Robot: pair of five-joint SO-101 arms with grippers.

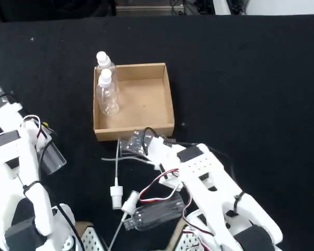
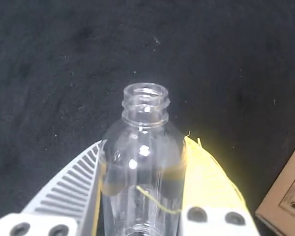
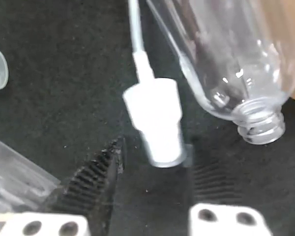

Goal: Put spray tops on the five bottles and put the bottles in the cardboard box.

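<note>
My left gripper (image 2: pixel 143 143) is shut on a clear capless bottle (image 2: pixel 145 110), neck pointing away; in the high view this bottle (image 1: pixel 53 158) is at the table's left. My right gripper (image 3: pixel 155 147) is open just in front of the cardboard box (image 1: pixel 146 99), with a white spray top (image 3: pixel 157 123) between its fingers, touching one finger (image 3: pixel 206 167). A capless bottle (image 3: pixel 226 64) lies beside that top. Two capped bottles (image 1: pixel 107 94) sit along the box's left wall. Another capless bottle (image 1: pixel 156 212) and two loose spray tops (image 1: pixel 116 194) lie near the front edge.
A black cloth (image 1: pixel 240 78) covers the table, bare to the right of and behind the box. The right arm (image 1: pixel 209 183) stretches from the front right toward the box, its cables over the lying bottle. A box corner (image 2: pixel 285 196) shows in the left wrist view.
</note>
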